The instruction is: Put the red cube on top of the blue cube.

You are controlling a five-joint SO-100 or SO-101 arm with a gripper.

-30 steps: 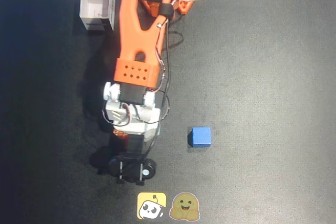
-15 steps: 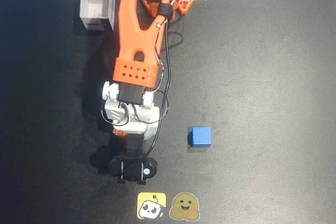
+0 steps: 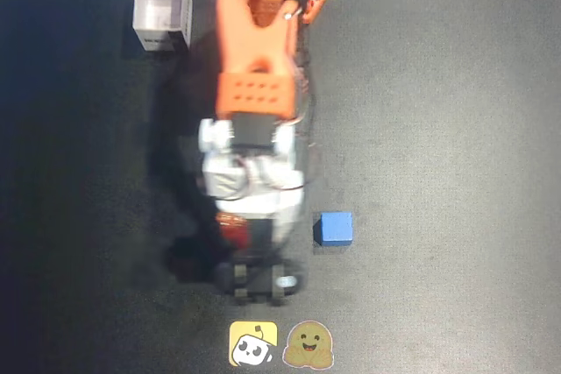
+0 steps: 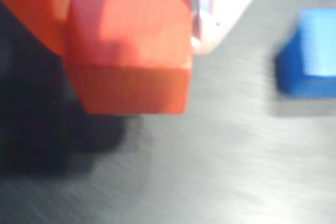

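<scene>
Red-orange fills the wrist view: the red cube [image 4: 131, 51] sits high in the picture between an orange finger [image 4: 31, 9] on the left and a white one [image 4: 220, 9] on the right, so we judge the gripper [image 4: 126, 30] clenched on it and lifted, its shadow on the mat below. The blue cube [image 4: 310, 51] lies apart at the right edge. We expect a light, stiff, matte block, best pinched on two opposite flat faces. From overhead we see what the wrist camera cannot: the arm [image 3: 254, 85] reaching down the dark mat [image 3: 438, 85], the blue cube [image 3: 335, 228] just right of the wrist, a white box [image 3: 162, 12], two stickers [image 3: 280, 344]. There the red cube is almost hidden.
</scene>
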